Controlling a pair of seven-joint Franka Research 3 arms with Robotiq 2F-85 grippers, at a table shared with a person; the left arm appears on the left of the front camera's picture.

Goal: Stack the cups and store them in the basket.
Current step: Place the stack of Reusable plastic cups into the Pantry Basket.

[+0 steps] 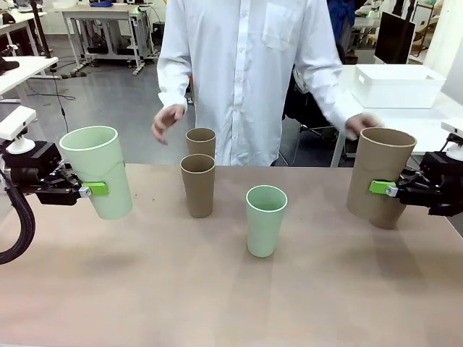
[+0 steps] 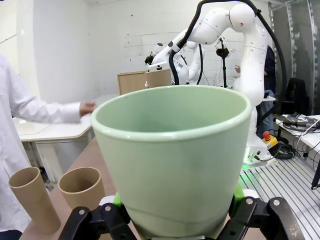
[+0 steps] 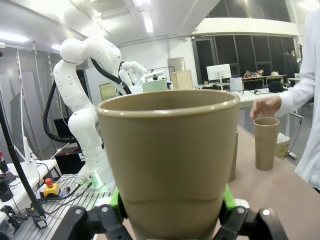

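Left of the standing mint cup [image 1: 265, 219], the left pincer [image 1: 98, 189] grips a tilted mint cup [image 1: 98, 163] (lifted); the right pincer [image 1: 383, 188] grips a tan cup [image 1: 381, 163].

Between the left cup [image 1: 98, 173] and right cup [image 1: 380, 177] stand three middle cups [image 1: 266, 220].

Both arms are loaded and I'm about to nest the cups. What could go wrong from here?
1. The held mint cup hangs tilted in the jaws; its rim may clash with the held tan cup instead of nesting.
2. The person's hand hovers by the standing tan cups; a crossing move could strike it.
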